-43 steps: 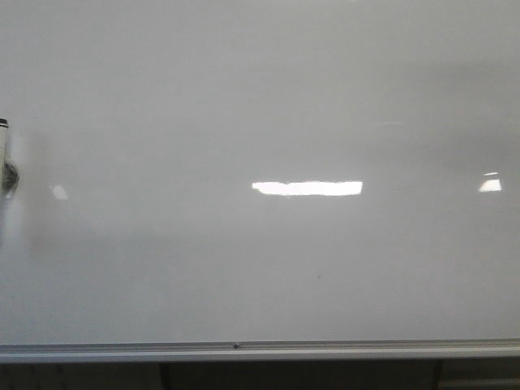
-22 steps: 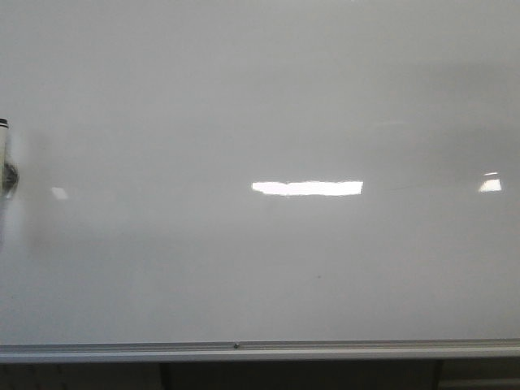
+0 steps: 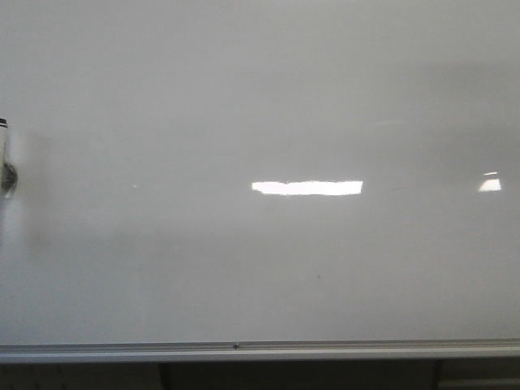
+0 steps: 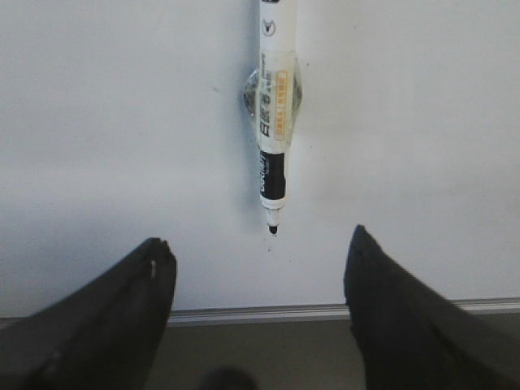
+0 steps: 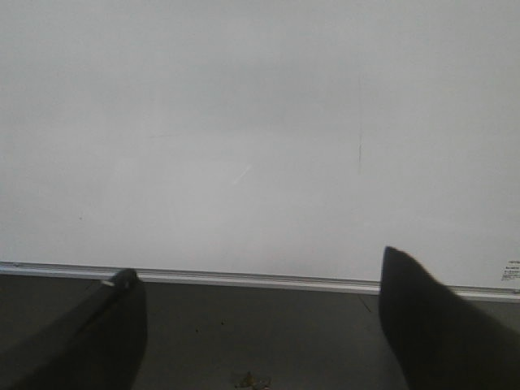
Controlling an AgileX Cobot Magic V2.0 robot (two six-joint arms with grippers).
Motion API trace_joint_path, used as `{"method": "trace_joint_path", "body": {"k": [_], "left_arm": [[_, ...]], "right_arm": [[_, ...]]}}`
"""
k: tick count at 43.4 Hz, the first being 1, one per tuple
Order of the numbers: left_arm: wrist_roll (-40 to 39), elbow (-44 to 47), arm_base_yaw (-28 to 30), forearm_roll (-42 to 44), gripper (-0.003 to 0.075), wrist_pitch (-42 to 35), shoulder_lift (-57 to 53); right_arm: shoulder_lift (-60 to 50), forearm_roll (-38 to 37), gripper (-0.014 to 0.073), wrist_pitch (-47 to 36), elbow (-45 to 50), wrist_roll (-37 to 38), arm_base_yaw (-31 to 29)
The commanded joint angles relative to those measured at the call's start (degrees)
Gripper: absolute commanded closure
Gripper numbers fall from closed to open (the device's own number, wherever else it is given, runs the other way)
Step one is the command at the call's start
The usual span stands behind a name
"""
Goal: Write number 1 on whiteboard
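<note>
Left wrist view shows the left gripper point(image 4: 260, 268) with its jaws spread wide and empty, facing the whiteboard point(image 4: 106, 122). A marker pen point(image 4: 272, 122) sits on the board in a clear clip, tip pointing down, just beyond the gap between the two fingers. In the front view only the pen's edge point(image 3: 3, 150) shows, at 9 o'clock of the board, whose metal rail point(image 3: 325, 351) runs along 6 o'clock.

The right gripper point(image 5: 260, 309) is likewise parted and holds nothing. A thin faint vertical line point(image 5: 360, 150) shows on the board at about 2 o'clock in the right wrist view; whether it is the number 1 or only a scratch cannot be told, and the front view shows no stroke.

The step in hand looks like fetching the pen. It would go best to drive the left arm straight forward, keep the pen body centred between the fingers, and close below the clip on the barrel rather than on the black tip. Pulling squarely off the board should avoid twisting the clip or smearing ink.
</note>
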Motion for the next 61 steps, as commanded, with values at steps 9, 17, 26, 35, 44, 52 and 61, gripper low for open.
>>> {"method": "trace_joint_path", "body": {"k": [9, 17, 26, 35, 44, 52, 61], "left_arm": [[0.0, -2.1, -0.3, -2.2, 0.0294, -13.5, 9.3], [0.0, -5.4, -1.5, -2.2, 0.0294, -13.7, 14.4], [0.0, -8.7, -2.4, -1.8, 0.0294, -13.7, 19.4], [0.0, -9.3, -2.3, -1.8, 0.0312, -16.2, 21.6], [0.0, -9.3, -2.3, -1.8, 0.0469, -17.0, 22.1], [0.0, -9.3, -2.3, -1.8, 0.063, -16.9, 22.1], [0.0, -9.3, -2.3, -1.4, 0.0741, -13.8, 21.4]], "right_arm": [[0.0, -0.1, -0.0019, -4.3, -1.9, -0.5, -0.2], [0.0, -0.1, -0.0019, -4.6, -1.9, -0.5, -0.2], [0.0, -0.1, -0.0019, -4.7, -1.9, -0.5, -0.2], [0.0, -0.1, -0.0019, -4.7, -1.9, -0.5, -0.2], [0.0, -0.1, -0.0019, -4.7, -1.9, -0.5, -0.2], [0.0, -0.1, -0.0019, -4.7, -1.9, -0.5, -0.2], [0.0, -0.1, -0.0019, -4.7, -1.9, -0.5, -0.2]]}}
